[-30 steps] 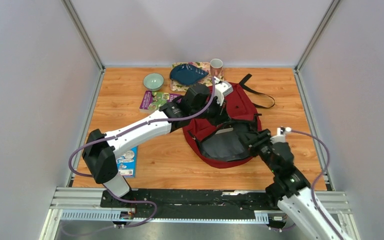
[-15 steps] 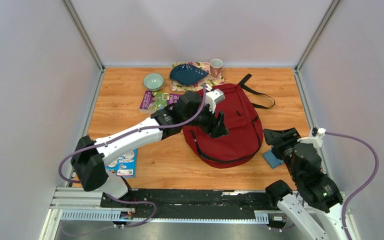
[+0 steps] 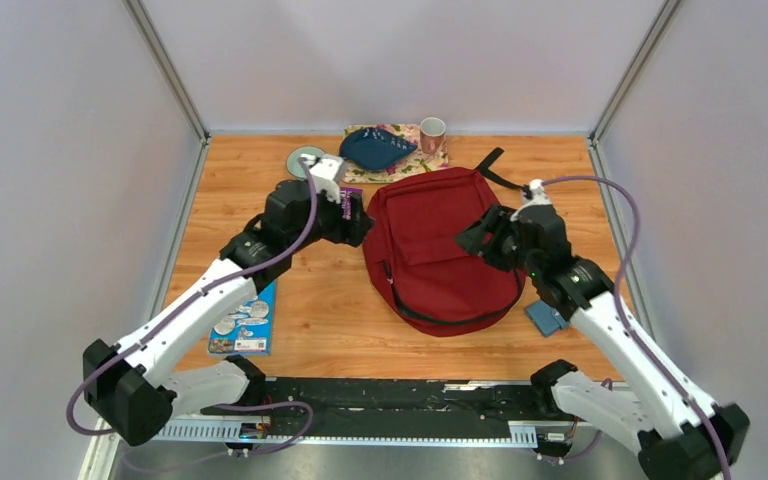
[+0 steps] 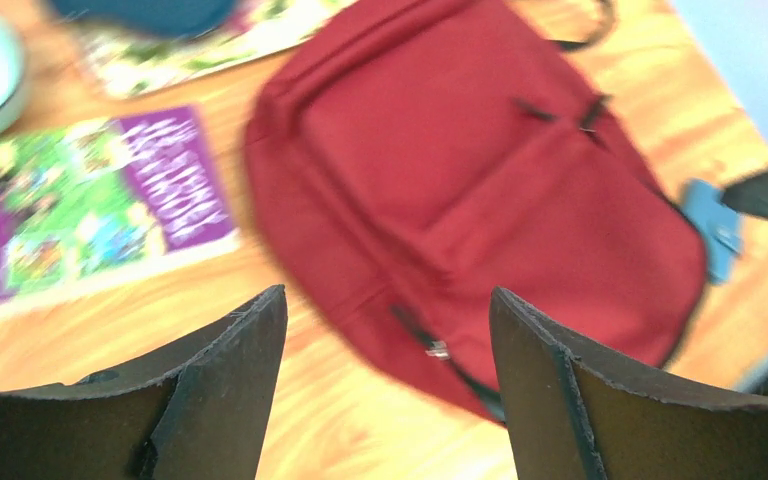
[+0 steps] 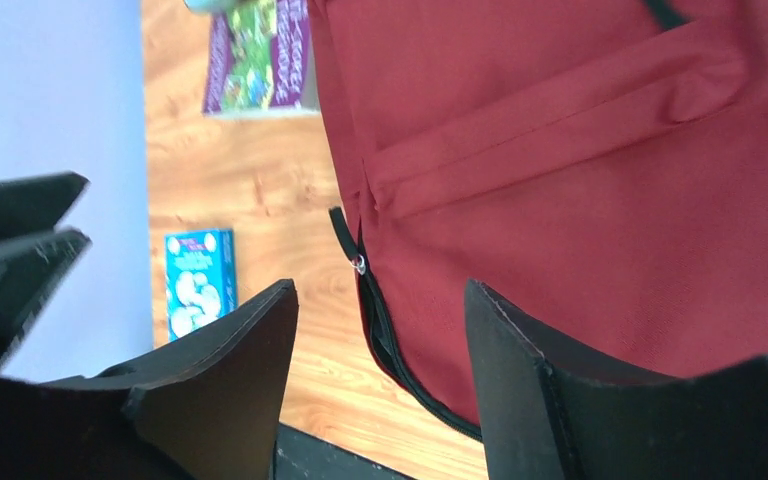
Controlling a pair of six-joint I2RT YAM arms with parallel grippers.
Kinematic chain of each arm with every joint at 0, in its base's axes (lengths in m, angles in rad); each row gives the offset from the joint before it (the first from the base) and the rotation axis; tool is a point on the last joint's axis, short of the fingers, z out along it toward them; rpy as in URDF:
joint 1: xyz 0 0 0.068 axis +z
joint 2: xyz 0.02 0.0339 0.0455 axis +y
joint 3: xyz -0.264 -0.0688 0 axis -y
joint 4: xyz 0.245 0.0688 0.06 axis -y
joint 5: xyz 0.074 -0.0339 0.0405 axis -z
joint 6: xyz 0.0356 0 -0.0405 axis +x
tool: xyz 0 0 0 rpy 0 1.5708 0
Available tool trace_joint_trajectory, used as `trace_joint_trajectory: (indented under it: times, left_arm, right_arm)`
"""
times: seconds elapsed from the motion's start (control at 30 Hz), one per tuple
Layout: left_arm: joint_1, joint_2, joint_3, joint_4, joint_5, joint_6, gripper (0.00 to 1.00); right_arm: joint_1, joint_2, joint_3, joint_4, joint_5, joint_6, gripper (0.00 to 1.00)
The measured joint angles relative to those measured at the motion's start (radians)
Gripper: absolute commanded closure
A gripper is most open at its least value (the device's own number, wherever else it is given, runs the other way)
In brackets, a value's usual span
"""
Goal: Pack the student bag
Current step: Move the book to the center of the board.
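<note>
The student bag (image 3: 440, 250), a dark red backpack, lies flat on the table with its flap down and its black zipper (image 5: 380, 330) partly undone along the near-left edge. My left gripper (image 3: 357, 218) hovers open just off the bag's left edge, nothing between its fingers (image 4: 250, 350). My right gripper (image 3: 478, 240) hangs open over the bag's right side, also empty. In the left wrist view the bag (image 4: 480, 180) fills the space ahead of the left gripper (image 4: 388, 292). In the right wrist view the zipper pull (image 5: 358, 264) lies just ahead of the right gripper (image 5: 380, 285).
A purple book (image 4: 90, 200) lies left of the bag, partly under my left arm. A blue book (image 3: 245, 320) lies near the front left, a small blue wallet (image 3: 545, 318) right of the bag. At the back are a green bowl (image 3: 300, 158), a dark plate (image 3: 375, 148) and a mug (image 3: 432, 132).
The left gripper opened, let go of the bag's flap and drew back left; the flap dropped shut. The right arm swung out right past the wallet, then back over the bag's right side, opening wider.
</note>
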Motion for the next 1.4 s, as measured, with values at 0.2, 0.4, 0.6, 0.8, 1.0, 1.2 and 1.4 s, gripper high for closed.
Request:
trace_joint_trajectory:
  times: [0.2,0.4,0.6,0.8,1.0,1.2,1.4]
  left_arm:
    - [0.307,-0.043,-0.125,-0.006,0.004,-0.065,0.19]
    - [0.568,-0.023,-0.185,0.008,0.068,-0.137,0.18]
    - [0.684,0.069,-0.188,0.085,0.137,-0.169,0.18]
    - [0.735,0.224,-0.177,0.119,0.165,-0.153,0.18]
    - [0.785,0.34,-0.167,0.185,0.218,-0.129,0.18]
    - [0.816,0.479,-0.111,0.285,0.277,-0.117,0.19]
    - [0.818,0.597,-0.045,0.35,0.33,-0.1,0.19]
  right_arm:
    - [0.003,0.263,0.073,0.066,-0.16,-0.036,0.34]
    - [0.045,0.475,0.234,0.148,-0.22,-0.045,0.34]
    - [0.131,0.729,0.452,0.172,-0.245,-0.063,0.34]
    - [0.204,0.976,0.696,0.145,-0.232,-0.082,0.34]
    - [0.22,1.168,0.863,0.111,-0.188,-0.095,0.34]
    - [0.222,1.367,1.083,0.039,-0.126,-0.115,0.34]
    - [0.224,1.511,1.239,-0.035,-0.026,-0.125,0.33]
